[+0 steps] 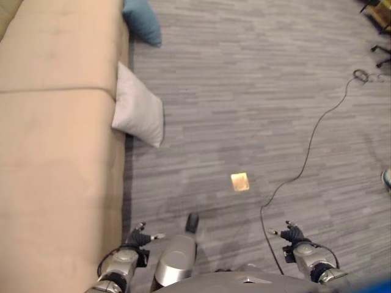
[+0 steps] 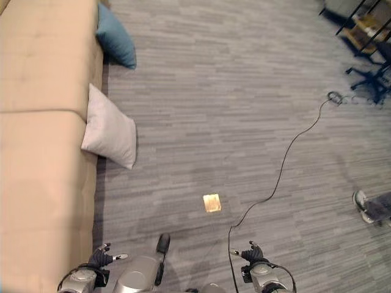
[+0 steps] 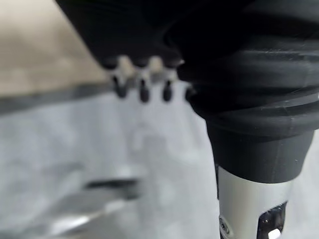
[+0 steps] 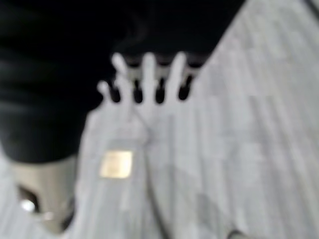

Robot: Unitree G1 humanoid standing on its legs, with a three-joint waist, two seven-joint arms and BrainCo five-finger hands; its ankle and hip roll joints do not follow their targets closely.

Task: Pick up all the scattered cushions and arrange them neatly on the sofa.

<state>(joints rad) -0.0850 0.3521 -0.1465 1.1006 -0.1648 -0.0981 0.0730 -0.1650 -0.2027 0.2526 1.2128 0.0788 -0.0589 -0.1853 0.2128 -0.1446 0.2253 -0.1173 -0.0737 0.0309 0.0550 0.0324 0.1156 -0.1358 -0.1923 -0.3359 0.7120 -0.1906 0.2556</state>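
Note:
A pale grey cushion stands on the carpet, leaning against the front of the beige sofa. Farther along the sofa front, a blue cushion lies on the floor, partly cut off by the view's edge. My left hand hangs low beside the sofa's near end, fingers relaxed and holding nothing. My right hand hangs over bare carpet well to the right, its fingers straight and empty. Both hands are far short of either cushion.
A small tan square lies on the grey carpet between my hands and the pale cushion. An office chair base stands at the far right. A person's shoe shows at the right edge.

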